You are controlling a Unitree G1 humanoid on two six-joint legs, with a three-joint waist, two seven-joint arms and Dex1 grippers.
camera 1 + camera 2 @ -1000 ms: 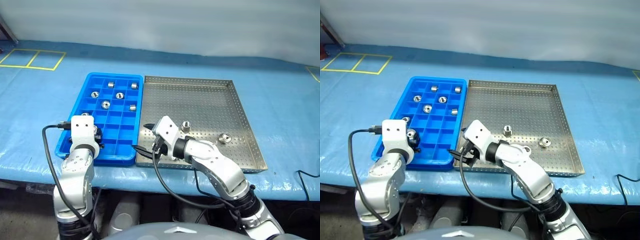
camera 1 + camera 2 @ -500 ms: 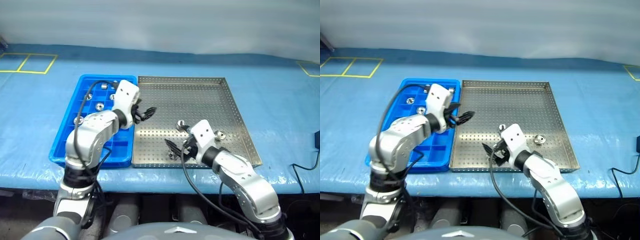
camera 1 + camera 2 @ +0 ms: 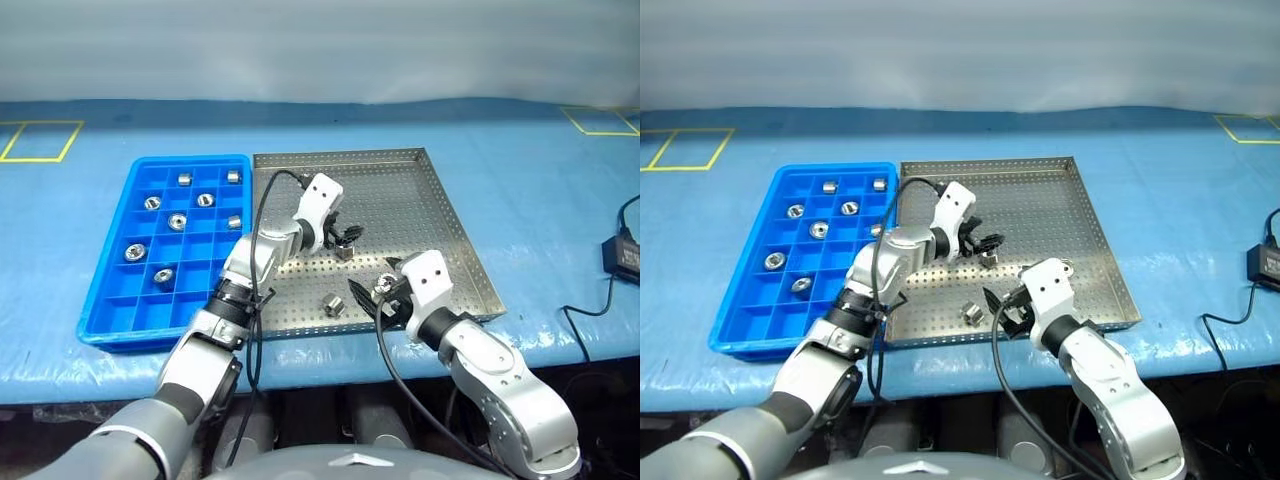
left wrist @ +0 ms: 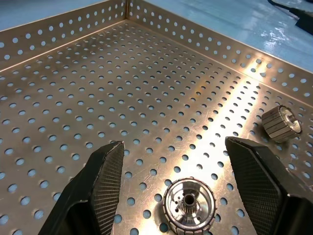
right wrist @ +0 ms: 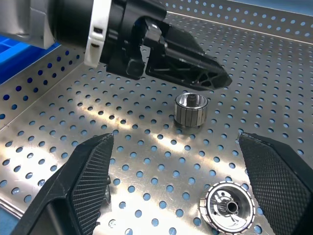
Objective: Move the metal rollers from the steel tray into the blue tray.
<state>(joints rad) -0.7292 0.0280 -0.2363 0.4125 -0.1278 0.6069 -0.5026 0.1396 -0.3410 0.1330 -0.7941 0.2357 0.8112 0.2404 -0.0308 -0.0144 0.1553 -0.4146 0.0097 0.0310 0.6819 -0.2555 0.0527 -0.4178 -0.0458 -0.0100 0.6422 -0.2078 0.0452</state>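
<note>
Your left tool (image 3: 347, 233) reaches across from the blue tray side and hangs over the middle of the steel tray (image 3: 440, 215), its two black fingers (image 4: 100, 183) spread wide with nothing between them. In the left wrist view a metal roller (image 4: 189, 204) stands on end on the perforated floor, its central hole facing up, in the gap between the fingertips but touched by neither. A second roller (image 4: 280, 123) lies on its side nearby, close to the tray's rim.

Your right tool (image 3: 372, 298) sits low over the near right part of the steel tray, pointing towards the left tool. Its fingers (image 5: 88, 183) are also wide apart and hold nothing. In the right wrist view one roller (image 5: 191, 109) stands upright just under the left tool's fingertips, and another (image 5: 228, 207) stands between the right tool's own fingers, nearer the right-hand one, without contact that you can make out.

From the head views, a further roller (image 3: 334, 306) lies on the tray floor near the front rim, beside the right tool.

The blue tray (image 3: 110, 322) lies flush against the left side of the steel tray on the blue-covered table (image 3: 540, 190). Eight rollers (image 3: 177, 221) sit in its compartments, one per cell, spread over the far and middle rows; the nearest rows are bare.
</note>
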